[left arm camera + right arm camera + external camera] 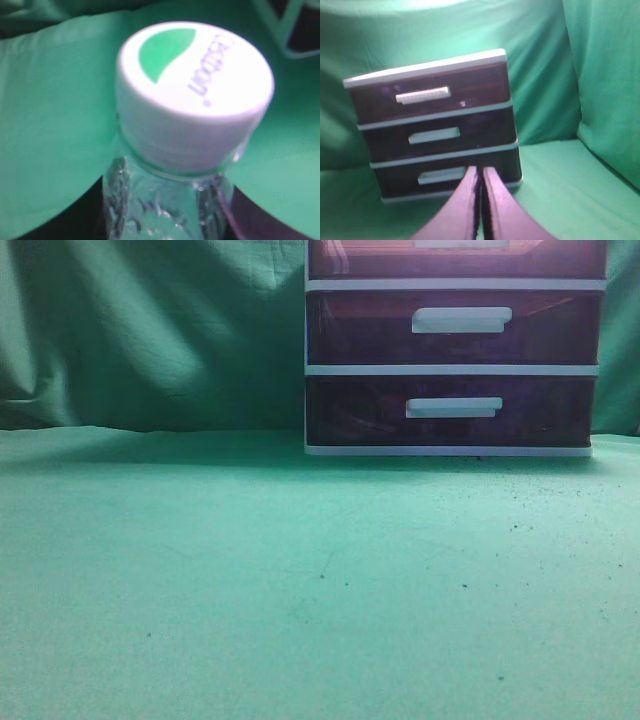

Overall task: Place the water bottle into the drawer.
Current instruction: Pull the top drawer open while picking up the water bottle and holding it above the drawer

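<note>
- Early step, by judgement: bottle (175, 165) in the left wrist view close under the camera, white cap (195, 95) uppermost, clear ribbed neck below; drawer (432, 92) shut, flush with the two drawers beneath it.
- Bottle absent from the exterior view; only green cloth (300, 580) and the unit (455, 368) there, top drawer cut by the upper edge.
- Left fingers not visible: dark shapes at either side of the neck, too vague to read. Cannot tell whether gripping the bottle or merely above it; judged likely held or about to be, given the closeness.
- Right gripper (481, 210) pressed together, fingers nearly touching, only a thin slit between, holding nothing.
- Right arm pose: level, pointing straight at the unit front, tips in line with the lowest drawer, well short of it; top handle (423, 95) higher and a little left of the tips.
- Next move, by judgement: raise the right gripper to the top handle, part the fingers enough to hook or pinch it, pull the drawer out.
- After that: bring the bottle over the opened drawer and release inside.
- Risk: light unit sliding on the cloth during the pull.
</note>
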